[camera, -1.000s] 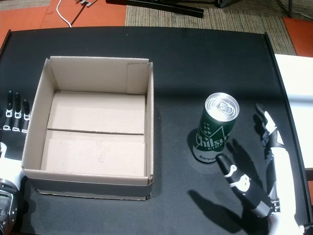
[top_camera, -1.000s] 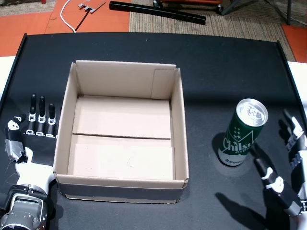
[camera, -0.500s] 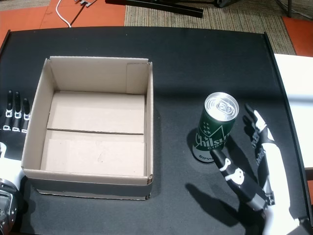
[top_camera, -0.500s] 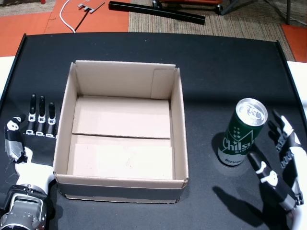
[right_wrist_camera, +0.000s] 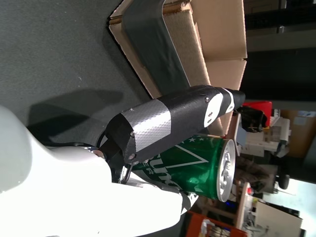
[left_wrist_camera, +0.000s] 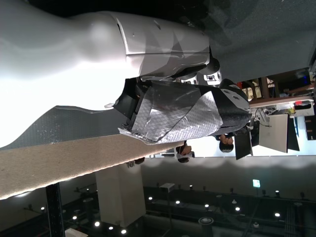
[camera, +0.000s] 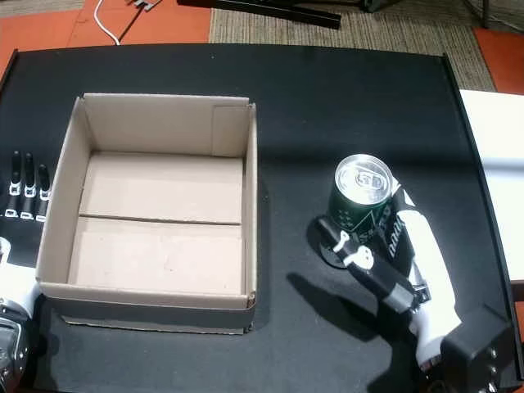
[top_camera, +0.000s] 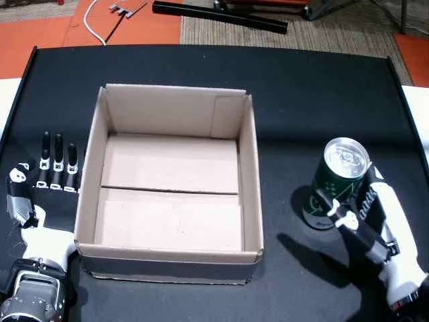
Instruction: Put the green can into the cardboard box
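Observation:
The green can [top_camera: 328,182] [camera: 350,214] stands on the black table right of the cardboard box [top_camera: 251,168] [camera: 250,205]. My right hand [top_camera: 375,221] [camera: 409,262] is open around it: the thumb crosses its front and the fingers lie behind it. In the right wrist view the thumb [right_wrist_camera: 168,123] lies along the can [right_wrist_camera: 197,165], with the box [right_wrist_camera: 217,29] beyond. The open-topped box holds nothing. My left hand [top_camera: 43,194] [camera: 16,213] is held above the table at the box's left wall; the left wrist view shows its taped thumb [left_wrist_camera: 182,108].
The black table [top_camera: 301,87] runs to a far edge, with orange floor, a white cable [top_camera: 94,27] and a black bar [top_camera: 221,17] beyond. A white surface [camera: 491,164] borders the table on the right. Bare tabletop lies between box and can.
My right hand moved in from the right and reached around the can, thumb in front. The can shifted slightly left. The left hand and box stayed still.

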`<state>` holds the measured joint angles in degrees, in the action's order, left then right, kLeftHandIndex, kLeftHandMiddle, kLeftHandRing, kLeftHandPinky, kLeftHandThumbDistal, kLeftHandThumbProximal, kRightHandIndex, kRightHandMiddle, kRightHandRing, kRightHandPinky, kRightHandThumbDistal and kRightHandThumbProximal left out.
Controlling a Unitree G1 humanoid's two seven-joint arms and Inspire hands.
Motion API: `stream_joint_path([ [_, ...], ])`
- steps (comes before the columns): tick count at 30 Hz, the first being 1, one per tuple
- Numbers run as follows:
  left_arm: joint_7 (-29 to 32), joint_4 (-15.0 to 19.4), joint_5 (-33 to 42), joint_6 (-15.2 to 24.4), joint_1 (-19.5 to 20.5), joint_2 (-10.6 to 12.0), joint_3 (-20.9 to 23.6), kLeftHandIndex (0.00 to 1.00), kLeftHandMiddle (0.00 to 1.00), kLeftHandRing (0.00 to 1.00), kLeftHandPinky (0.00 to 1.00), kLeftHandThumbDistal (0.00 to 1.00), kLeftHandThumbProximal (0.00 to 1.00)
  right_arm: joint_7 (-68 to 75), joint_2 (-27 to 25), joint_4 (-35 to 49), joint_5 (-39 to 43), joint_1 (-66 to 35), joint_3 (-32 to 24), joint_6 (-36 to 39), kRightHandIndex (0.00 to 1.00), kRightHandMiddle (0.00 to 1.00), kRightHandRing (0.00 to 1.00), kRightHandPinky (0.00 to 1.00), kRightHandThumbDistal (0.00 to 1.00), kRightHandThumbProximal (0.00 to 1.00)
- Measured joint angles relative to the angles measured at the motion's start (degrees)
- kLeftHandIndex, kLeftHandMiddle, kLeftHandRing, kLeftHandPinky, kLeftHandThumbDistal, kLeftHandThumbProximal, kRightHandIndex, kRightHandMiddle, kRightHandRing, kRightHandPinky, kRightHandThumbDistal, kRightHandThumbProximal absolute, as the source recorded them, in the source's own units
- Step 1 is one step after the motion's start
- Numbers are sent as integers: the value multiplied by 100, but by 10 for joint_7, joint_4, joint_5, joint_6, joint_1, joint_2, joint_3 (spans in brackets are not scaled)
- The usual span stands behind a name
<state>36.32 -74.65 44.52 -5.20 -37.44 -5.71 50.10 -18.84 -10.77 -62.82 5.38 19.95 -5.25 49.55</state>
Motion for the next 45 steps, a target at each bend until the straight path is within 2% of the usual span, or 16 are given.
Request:
stream_joint_path([
  [6,-2,0,1,0,-1,0,1,48,44,53,69,4,82,-6,9,-16,-1,12,-4,-1,100,100,100,100,100,59],
  [10,-2,0,1,0,-1,0,1,51,45,52,68,4,81,0,10,-16,-4,16,-4,-2,100,100,100,100,100,53],
  [13,-1,0,1,0,-1,-1,2,50,45,54,72,5,81,-2,10,-18,-4,21,-7,-3,100,100,100,100,100,59],
  [18,1,0,1,0,-1,-1,2,51,46,55,71,7,78,-4,10,-33,-3,28,-14,-3,100,100,100,100,100,59],
  [22,4,0,1,0,-1,-1,5,50,45,54,70,7,76,8,11,-46,-12,34,-19,-4,100,100,100,100,100,51],
  [26,2,0,1,0,-1,-1,5,52,47,57,71,4,79,35,12,-54,-25,46,-21,-7,98,100,100,100,100,42],
  [28,2,0,1,0,-1,-1,6,51,47,56,72,4,79,67,13,-58,-42,50,-19,-7,96,99,100,100,99,41],
  [35,3,0,1,0,-1,-1,6,50,46,56,70,5,78,159,17,-78,-83,51,-6,-6,96,100,100,100,99,41],
  [42,1,1,1,0,-1,0,10,52,47,55,70,2,79,177,20,-84,-93,59,-2,-9,95,99,100,100,100,45],
  [45,-1,1,1,0,-1,0,10,51,46,55,69,3,81,180,20,-84,-101,64,0,-10,93,97,99,100,100,42],
])
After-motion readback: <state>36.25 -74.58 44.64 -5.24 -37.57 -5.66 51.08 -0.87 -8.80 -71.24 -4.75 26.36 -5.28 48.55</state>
